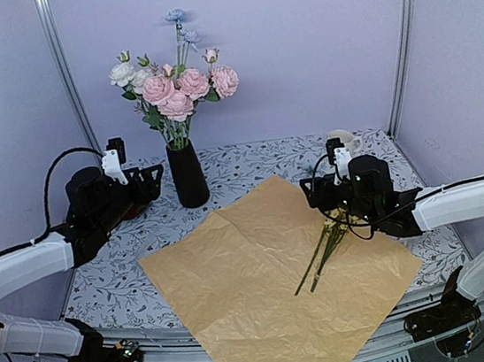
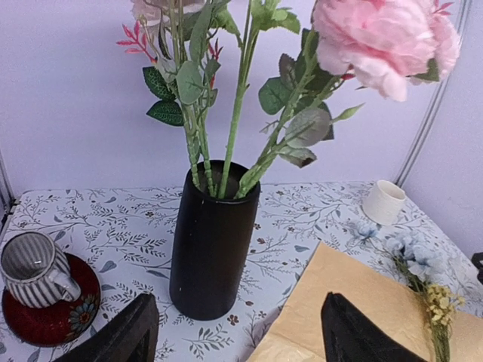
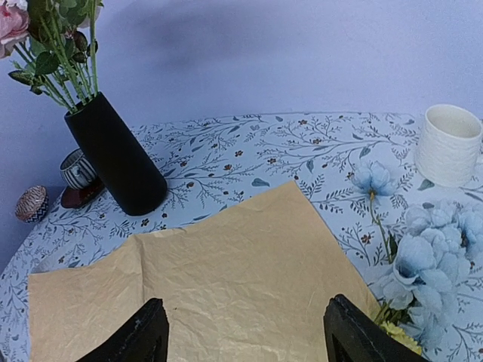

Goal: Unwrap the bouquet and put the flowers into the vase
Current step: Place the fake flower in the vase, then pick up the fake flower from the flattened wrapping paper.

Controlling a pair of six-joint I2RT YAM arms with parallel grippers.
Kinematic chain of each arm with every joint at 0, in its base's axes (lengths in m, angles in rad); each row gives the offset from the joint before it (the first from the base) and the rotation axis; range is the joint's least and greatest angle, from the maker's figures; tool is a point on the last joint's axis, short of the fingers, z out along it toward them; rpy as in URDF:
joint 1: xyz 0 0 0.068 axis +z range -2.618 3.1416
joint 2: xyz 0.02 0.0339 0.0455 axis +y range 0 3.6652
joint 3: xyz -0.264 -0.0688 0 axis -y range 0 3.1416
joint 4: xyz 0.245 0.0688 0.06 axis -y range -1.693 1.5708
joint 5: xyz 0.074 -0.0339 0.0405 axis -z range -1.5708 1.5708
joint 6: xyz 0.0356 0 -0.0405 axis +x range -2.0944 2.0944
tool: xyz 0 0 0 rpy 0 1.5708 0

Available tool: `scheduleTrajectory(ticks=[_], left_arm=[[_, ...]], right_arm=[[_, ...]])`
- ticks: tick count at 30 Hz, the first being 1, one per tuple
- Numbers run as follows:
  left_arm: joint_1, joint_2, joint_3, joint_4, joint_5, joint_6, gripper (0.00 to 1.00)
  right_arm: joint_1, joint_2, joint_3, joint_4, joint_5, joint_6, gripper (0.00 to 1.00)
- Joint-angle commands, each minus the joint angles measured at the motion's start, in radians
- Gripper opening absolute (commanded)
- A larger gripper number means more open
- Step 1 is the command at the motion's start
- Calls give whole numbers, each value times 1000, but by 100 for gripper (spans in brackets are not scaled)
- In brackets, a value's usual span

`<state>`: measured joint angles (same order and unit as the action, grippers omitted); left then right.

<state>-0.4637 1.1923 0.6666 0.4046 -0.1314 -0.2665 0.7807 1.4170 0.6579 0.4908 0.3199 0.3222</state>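
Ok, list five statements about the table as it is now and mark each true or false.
1. The vase stands upright with pink flowers in it. True.
2. Loose stems lie on the paper. True.
3. The paper is wrapped round a bundle. False: it lies spread flat on the table.
4. The left claw grips a stem. False: it is open and empty, beside the vase.
5. The mug has flowers in it. False: no flowers are in it; it stands alone at the far right.
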Motion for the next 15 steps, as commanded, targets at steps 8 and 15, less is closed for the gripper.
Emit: scheduleTrajectory(ticks=[8, 15], left_arm=[[-5, -130, -220, 179, 193, -39, 77], [-30, -99, -228, 268, 271, 16, 76]], right_arm=[[6, -136, 37, -492, -61, 480, 56], [-9, -58, 95, -738, -36, 640, 37]])
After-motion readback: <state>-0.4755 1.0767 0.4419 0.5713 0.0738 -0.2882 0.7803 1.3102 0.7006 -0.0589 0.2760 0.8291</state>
